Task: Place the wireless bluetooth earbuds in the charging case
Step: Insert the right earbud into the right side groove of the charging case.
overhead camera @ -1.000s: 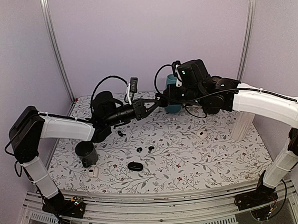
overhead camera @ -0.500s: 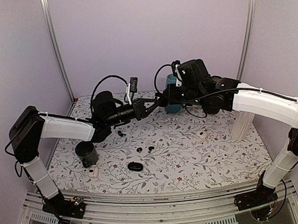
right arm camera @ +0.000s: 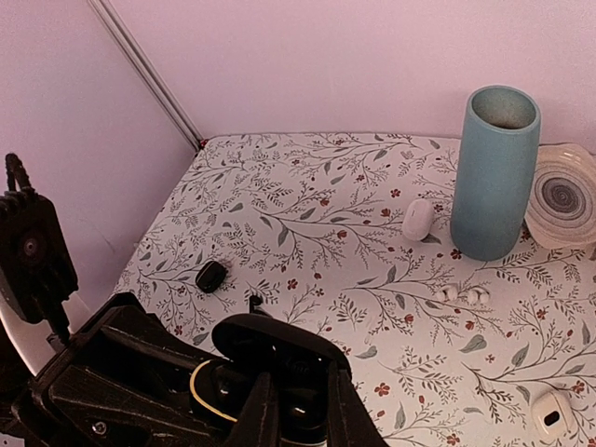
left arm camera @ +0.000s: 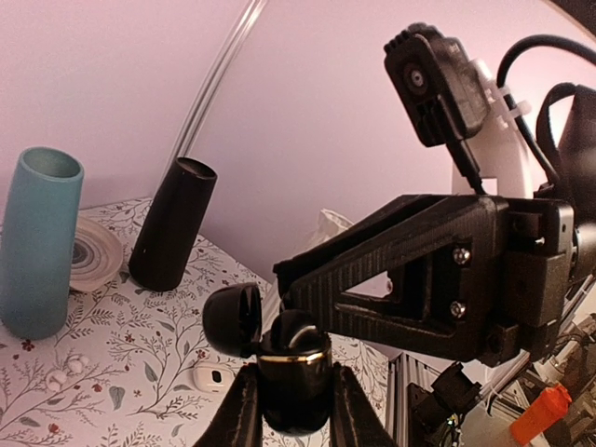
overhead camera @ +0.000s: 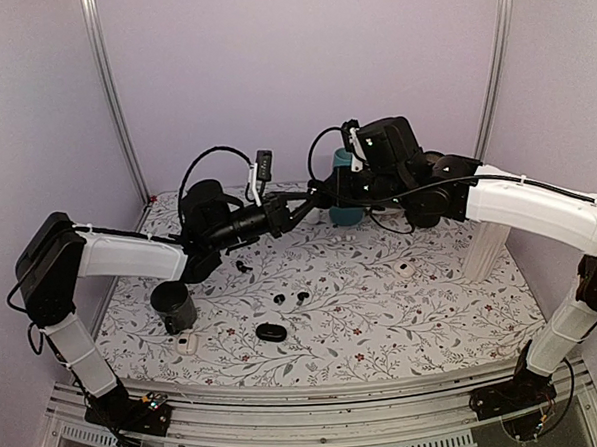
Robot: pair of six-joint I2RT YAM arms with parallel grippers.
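Note:
My left gripper (overhead camera: pixel 309 198) (left arm camera: pixel 293 377) is shut on a black charging case (left arm camera: pixel 294 396) with a gold rim, held in the air with its lid (left arm camera: pixel 232 319) open. My right gripper (overhead camera: pixel 324 193) (right arm camera: pixel 296 396) meets it from the right, shut on a glossy black earbud (left arm camera: pixel 294 332) that sits at the case mouth. In the right wrist view the lid (right arm camera: pixel 270 342) and gold rim hide most of the earbud. Two more black earbuds (overhead camera: pixel 279 299) (overhead camera: pixel 302 296) lie on the floral table, and a small black piece (overhead camera: pixel 243 266) lies behind them.
A teal vase (overhead camera: pixel 345 186) (right arm camera: pixel 494 172) stands just behind the grippers. A closed black case (overhead camera: pixel 269 331), a black cylinder (overhead camera: pixel 173 306), white cases (overhead camera: pixel 187 342) (overhead camera: pixel 405 269) and a white fluted column (overhead camera: pixel 485 249) stand on the table. White earbuds (right arm camera: pixel 463 294) lie by the vase.
Both grippers have shifted slightly up and back together, still joined at the case. Nothing on the table has moved.

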